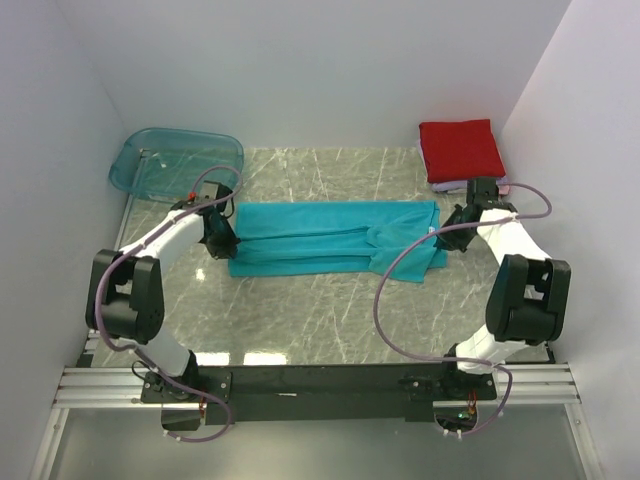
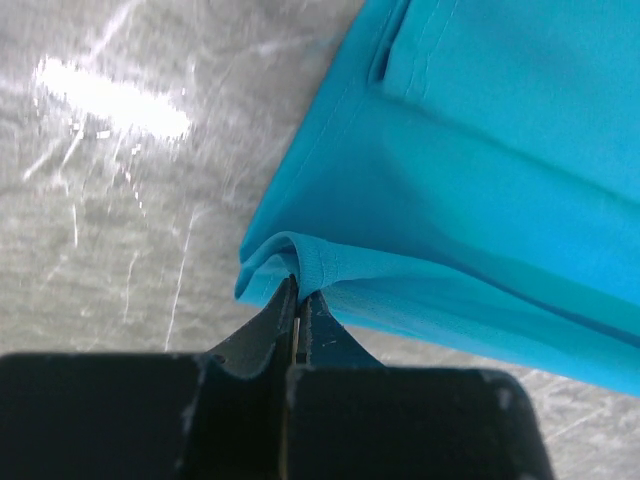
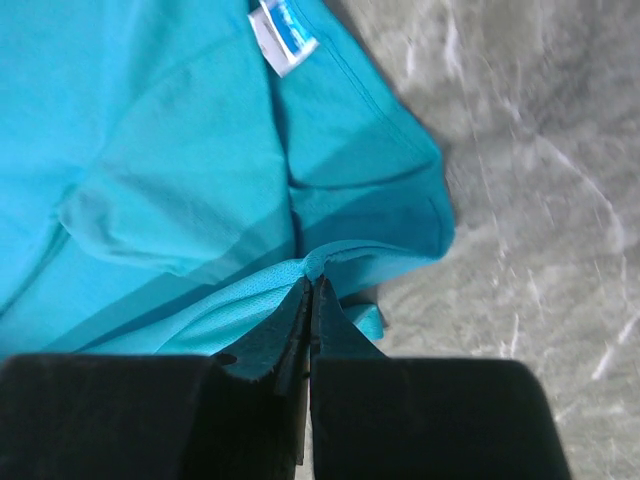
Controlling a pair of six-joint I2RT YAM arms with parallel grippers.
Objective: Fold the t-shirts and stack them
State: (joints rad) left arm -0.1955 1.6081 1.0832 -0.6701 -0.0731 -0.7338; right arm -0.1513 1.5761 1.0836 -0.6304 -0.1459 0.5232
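The work surface is a grey marble-patterned table point(image 1: 330, 310) closed in by plain white walls. At the far left corner a see-through teal plastic tub point(image 1: 175, 160) is placed, and through its clear bottom only the marble pattern is seen. Near it, the left gripper point(image 1: 222, 243) is lowered to the table, and in the left wrist view its fingers point(image 2: 262, 335) are seen pressed together on a raised fold at the left end of the teal t-shirt point(image 1: 330, 235), so the cloth is pinched there. This shirt is laid across the middle of the table as a long band, folded lengthwise, with its ends reaching toward both arms. At its right end a white label point(image 3: 283, 30) is shown in the right wrist view, and the right gripper point(image 1: 452, 222) is clenched on the hem there, a small ridge of cloth being caught between the tips. At the far right corner, apart from the teal shirt, a red folded t-shirt point(image 1: 460, 148) is stacked on a pale lilac one point(image 1: 445, 185), of which only a thin edge is seen.
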